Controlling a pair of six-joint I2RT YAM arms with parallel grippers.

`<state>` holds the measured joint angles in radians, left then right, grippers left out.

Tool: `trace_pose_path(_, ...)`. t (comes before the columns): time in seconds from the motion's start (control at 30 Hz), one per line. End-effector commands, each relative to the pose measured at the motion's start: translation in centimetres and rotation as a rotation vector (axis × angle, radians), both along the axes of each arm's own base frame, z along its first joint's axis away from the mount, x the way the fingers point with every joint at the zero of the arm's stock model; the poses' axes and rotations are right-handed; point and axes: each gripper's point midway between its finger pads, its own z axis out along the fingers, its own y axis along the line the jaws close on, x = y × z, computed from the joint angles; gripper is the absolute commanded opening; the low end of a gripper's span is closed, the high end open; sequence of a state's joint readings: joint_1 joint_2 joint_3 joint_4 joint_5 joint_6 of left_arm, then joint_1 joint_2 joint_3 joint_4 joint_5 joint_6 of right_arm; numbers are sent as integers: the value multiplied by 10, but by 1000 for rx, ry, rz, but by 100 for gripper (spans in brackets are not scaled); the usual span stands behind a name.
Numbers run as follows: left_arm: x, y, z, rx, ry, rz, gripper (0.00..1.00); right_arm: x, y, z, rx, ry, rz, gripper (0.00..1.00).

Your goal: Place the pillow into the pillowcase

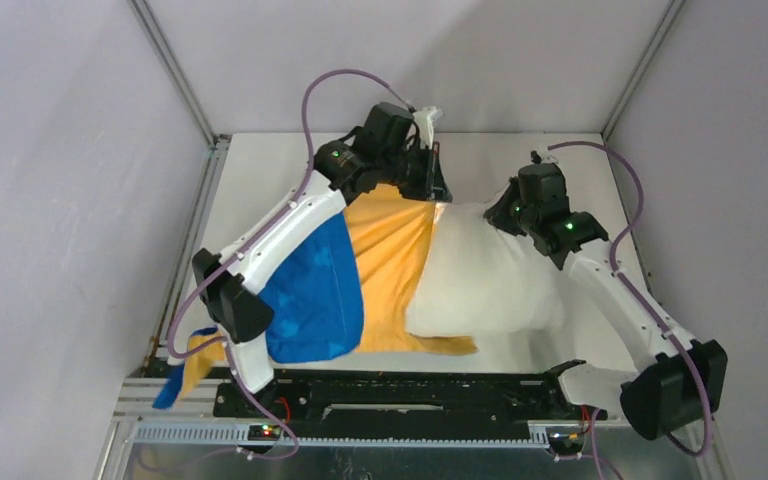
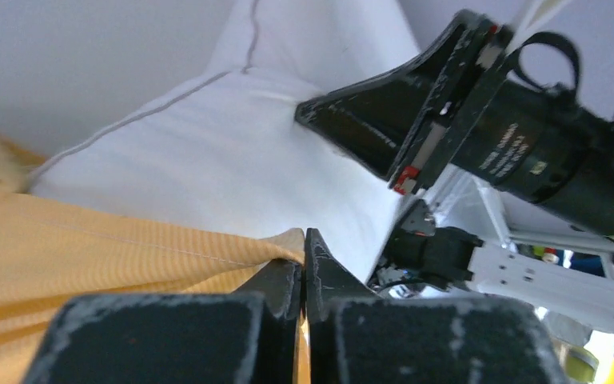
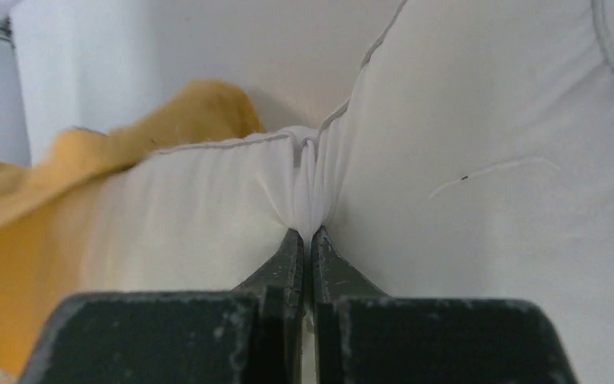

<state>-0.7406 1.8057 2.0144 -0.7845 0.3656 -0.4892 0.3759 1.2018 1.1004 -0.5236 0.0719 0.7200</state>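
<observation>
The white pillow (image 1: pixel 490 275) lies right of the table's middle, its left part tucked under the orange face of the pillowcase (image 1: pixel 395 250). The pillowcase's blue face (image 1: pixel 315 290) is folded over on the left. My left gripper (image 1: pixel 435 192) is at the far edge of the pillowcase mouth; in the left wrist view it (image 2: pixel 304 240) is shut on the orange hem, with the pillow (image 2: pixel 232 152) just behind. My right gripper (image 1: pixel 505 212) is at the pillow's far corner. In the right wrist view it (image 3: pixel 308 236) is shut on a pinched fold of the pillow (image 3: pixel 488 200).
A corner of the pillowcase (image 1: pixel 185 372) hangs over the table's front left edge. Grey walls close in on the left, back and right. The black base rail (image 1: pixel 410 395) runs along the near edge. The right arm's wrist (image 2: pixel 520 144) is close to my left gripper.
</observation>
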Motion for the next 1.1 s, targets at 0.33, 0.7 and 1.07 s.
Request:
trace_pose_path(0.33, 15, 145, 4, 231, -272, 568, 56, 10, -13, -44, 65, 71, -22, 0)
trace_pose_path(0.7, -42, 215, -85, 352, -158, 685, 76, 15, -39, -41, 96, 51, -62, 0)
trace_pose_path(1.07, -46, 243, -126, 543, -135, 762, 41, 18, -36, -39, 111, 41, -51, 0)
